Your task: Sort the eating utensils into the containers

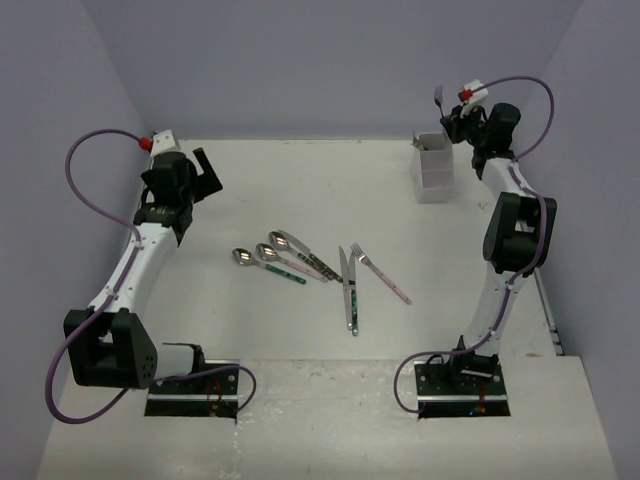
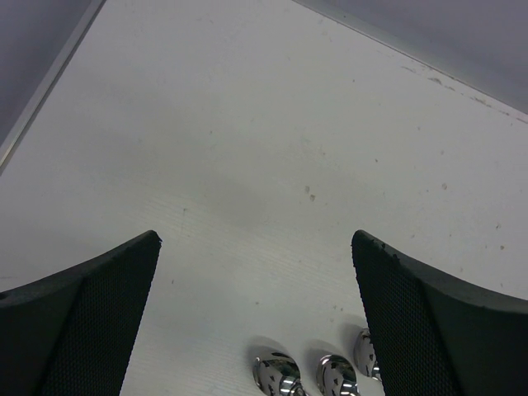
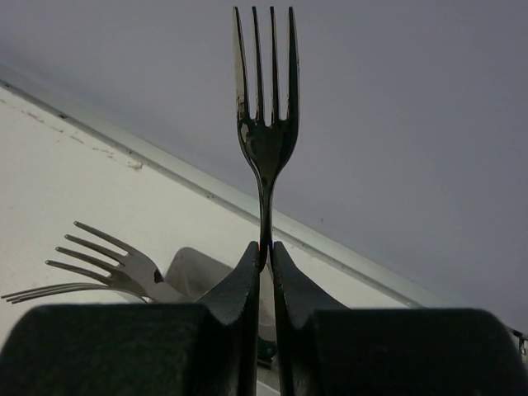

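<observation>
The right gripper [image 3: 264,247] pinches a fork [image 3: 266,124] tines-up, apparently so its handle enters the white holder [image 1: 435,172] beneath first; the left gripper [image 2: 256,238] gapes empty.

The top camera looks down from high behind the arm bases, taking in the whole table [image 1: 300,180] and both arms. The left wrist camera hangs close over the table, facing forward and down between its fingers [image 2: 82,322], and shares the spoons [image 2: 334,373] [image 1: 266,250] with the top view. The right wrist camera looks along its fingers [image 3: 239,305], tilted up at the back wall, tight on the fork [image 3: 266,124] [image 1: 438,97], which shows small in the top view.
</observation>
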`<action>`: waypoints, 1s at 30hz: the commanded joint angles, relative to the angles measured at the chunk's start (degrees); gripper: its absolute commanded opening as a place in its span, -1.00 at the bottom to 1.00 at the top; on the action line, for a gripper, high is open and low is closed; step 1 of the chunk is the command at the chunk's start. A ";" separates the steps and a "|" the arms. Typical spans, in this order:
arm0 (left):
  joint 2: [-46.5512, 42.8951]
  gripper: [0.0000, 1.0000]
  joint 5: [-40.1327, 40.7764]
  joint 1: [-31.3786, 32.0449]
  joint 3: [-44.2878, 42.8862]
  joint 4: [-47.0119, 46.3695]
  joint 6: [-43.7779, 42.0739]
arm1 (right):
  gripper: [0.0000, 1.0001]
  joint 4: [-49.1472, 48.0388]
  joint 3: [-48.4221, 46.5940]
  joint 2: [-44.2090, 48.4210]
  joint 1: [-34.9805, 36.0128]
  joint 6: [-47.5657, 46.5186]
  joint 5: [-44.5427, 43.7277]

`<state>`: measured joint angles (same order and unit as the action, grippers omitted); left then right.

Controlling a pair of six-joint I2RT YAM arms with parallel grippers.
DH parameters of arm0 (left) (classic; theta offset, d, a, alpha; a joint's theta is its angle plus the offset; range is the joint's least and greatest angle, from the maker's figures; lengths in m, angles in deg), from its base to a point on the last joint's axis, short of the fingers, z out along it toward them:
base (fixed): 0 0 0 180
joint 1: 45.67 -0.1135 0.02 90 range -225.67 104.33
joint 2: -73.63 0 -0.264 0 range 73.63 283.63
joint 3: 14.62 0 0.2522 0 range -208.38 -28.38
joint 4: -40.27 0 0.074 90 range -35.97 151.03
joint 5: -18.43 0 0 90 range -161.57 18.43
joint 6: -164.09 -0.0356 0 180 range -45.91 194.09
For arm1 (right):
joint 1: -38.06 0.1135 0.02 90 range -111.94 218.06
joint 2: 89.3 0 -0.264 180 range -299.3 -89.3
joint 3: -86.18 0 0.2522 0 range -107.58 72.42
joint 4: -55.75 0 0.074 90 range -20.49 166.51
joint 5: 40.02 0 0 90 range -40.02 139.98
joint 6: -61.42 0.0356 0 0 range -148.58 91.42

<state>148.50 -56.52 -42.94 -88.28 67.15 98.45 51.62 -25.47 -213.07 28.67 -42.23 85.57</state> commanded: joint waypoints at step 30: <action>-1.57 1.00 5.34 3.52 1.71 4.45 2.01 | 0.98 24.45 28.79 47.09 17.35 5.83 -24.68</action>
<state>148.39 -53.83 -40.47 -88.36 69.97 99.01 68.87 -1.82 -170.97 40.93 -39.96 70.36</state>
